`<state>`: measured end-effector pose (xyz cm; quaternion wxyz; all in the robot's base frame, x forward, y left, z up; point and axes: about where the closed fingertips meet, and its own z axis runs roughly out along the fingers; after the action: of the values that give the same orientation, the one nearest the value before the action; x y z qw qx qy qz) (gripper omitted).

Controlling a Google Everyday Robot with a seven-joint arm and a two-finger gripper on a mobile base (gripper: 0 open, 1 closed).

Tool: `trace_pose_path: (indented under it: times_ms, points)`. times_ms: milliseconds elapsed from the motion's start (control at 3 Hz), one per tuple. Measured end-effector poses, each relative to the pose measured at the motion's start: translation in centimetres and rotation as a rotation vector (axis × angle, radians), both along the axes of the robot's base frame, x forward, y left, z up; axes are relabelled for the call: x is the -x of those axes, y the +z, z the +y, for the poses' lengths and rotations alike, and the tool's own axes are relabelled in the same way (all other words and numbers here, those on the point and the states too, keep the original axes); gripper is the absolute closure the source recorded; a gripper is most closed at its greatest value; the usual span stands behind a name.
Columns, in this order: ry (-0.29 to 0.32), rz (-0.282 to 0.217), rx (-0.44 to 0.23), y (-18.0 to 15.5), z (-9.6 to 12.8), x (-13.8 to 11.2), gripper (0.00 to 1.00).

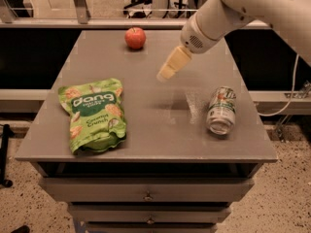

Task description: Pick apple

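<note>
Warm, moderate light falls from above, leaving the grey table (146, 144) evenly bright while the space beside it and under its top stays dark. A pale sheen marks the surface just left of the drink can (221, 110), and small glints show on the green snack bag (95, 114). The gripper (164, 74), hovering over the table between the apple (135, 37) and the can, is brightly lit, with soft shadows under the objects.
</note>
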<state>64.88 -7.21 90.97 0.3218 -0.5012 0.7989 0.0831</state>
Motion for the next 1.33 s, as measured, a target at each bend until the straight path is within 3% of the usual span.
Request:
trace_pose_path:
  times_ms: [667,1000,1333]
  points:
    - [-0.124,-0.012,-0.283,-1.9,5.5,-10.3,0.0]
    - [-0.149,-0.014,-0.378,-2.2,7.9,-13.3,0.0]
    - [-0.174,-0.045,-0.418,-2.8,10.4,-16.0,0.0]
